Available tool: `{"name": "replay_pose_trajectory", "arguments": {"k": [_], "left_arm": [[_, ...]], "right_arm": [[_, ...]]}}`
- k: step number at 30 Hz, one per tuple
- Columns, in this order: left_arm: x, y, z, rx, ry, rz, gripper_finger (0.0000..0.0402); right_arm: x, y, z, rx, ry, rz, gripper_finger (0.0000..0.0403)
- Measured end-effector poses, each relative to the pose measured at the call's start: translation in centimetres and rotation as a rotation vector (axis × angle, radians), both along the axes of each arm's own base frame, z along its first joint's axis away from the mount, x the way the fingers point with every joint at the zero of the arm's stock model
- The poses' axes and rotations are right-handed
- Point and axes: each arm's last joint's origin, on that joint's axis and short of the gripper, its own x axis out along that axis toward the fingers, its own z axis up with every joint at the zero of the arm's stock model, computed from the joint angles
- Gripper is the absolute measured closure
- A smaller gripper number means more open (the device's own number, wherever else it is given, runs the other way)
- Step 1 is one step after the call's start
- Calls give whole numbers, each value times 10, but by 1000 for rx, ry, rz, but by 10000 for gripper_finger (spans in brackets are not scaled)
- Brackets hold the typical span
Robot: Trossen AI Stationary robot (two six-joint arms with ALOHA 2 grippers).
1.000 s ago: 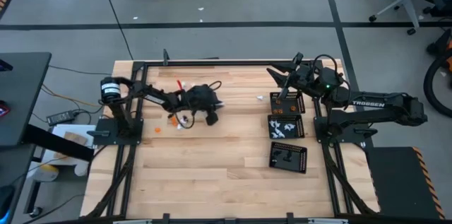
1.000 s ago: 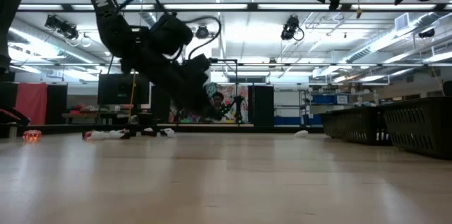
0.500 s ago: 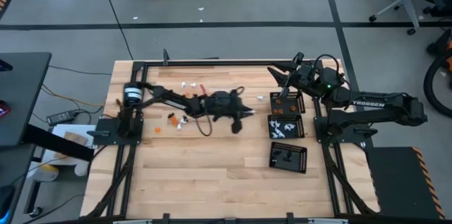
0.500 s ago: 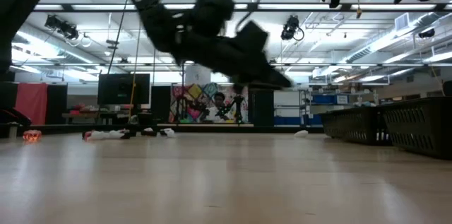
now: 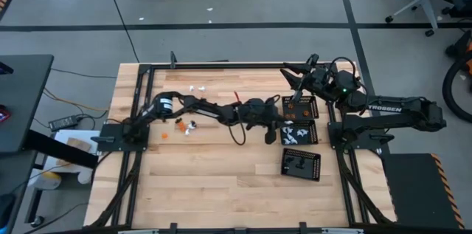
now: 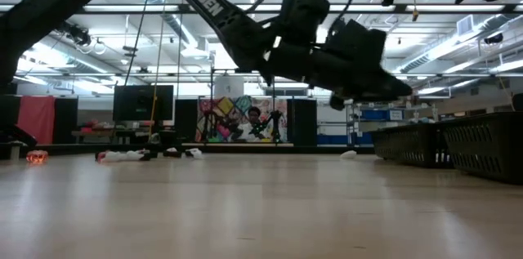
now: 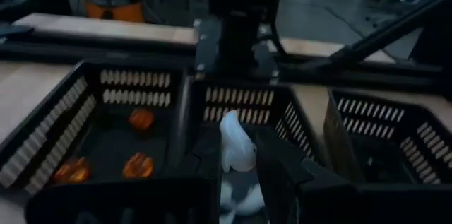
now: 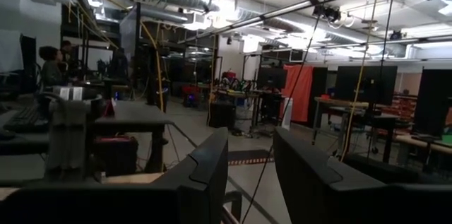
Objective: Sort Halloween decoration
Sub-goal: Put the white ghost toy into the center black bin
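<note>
Left wrist view shows my left gripper (image 7: pixel 240 155) pinching a white decoration piece (image 7: pixel 235 146), jaws narrowed on it, facing the middle tray (image 7: pixel 282 107). From above that tray sits at three o'clock of the table, orange pieces (image 7: pixel 138 165) in its neighbour. I'd centre over the white tray before releasing, staying low. Right gripper (image 5: pixel 292 77) waits at one o'clock, jaws partly apart, holding nothing.
</note>
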Motion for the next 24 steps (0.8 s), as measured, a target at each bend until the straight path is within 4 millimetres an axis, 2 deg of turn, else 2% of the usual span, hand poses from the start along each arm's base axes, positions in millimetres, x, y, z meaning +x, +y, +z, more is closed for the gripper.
{"name": "replay_pose_trajectory", "arguments": {"k": [4,9,13,17,24], "left_arm": [[7,-7,-4,-10,50,-24,324],[9,-14,-5,42,64,-55,262],[1,-14,9,119,85,-71,230],[-30,-13,19,177,0,6,233],[-122,-3,20,181,46,190,254]], "right_arm": [[0,0,0,-2,1,0,284],[0,0,0,5,2,4,284],[1,0,-2,10,16,6,284],[1,1,-3,13,36,12,284],[0,2,-2,-1,33,8,284]]}}
